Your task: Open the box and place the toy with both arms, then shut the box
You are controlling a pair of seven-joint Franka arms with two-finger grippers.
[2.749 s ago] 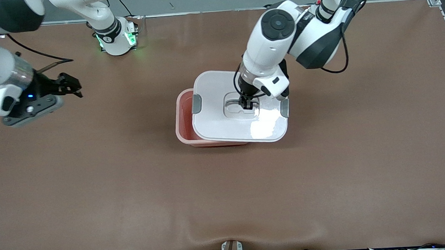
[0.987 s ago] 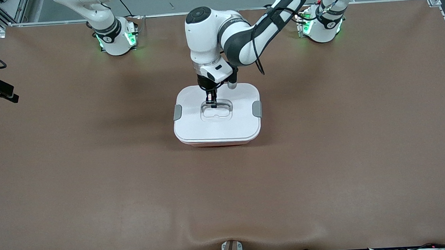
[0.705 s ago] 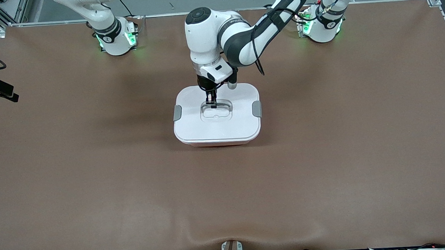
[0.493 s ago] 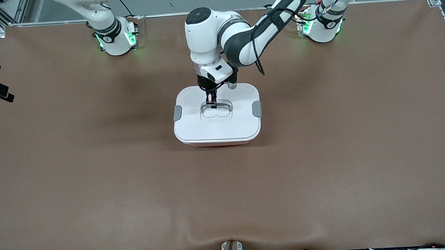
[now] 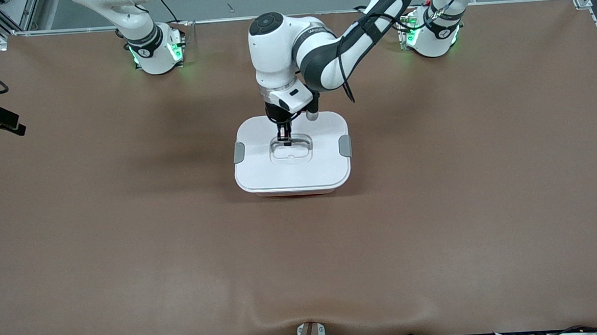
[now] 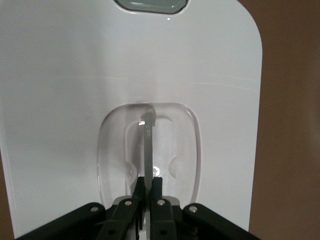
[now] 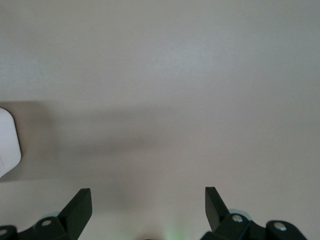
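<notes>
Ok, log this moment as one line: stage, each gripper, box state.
stage: closing box | left gripper: shut on handle | lid: squarely on box | right gripper: open, waiting high over table's right-arm end | toy: unseen

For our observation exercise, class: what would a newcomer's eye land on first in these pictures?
First, the rounded pale pink plastic box with its white lid on, mid-table on the brown table mat. Next, the left arm's black two-finger tool, pinched shut on the lid's clear recessed handle. The right arm's tool waits open high over the table at the right arm's end.
</notes>
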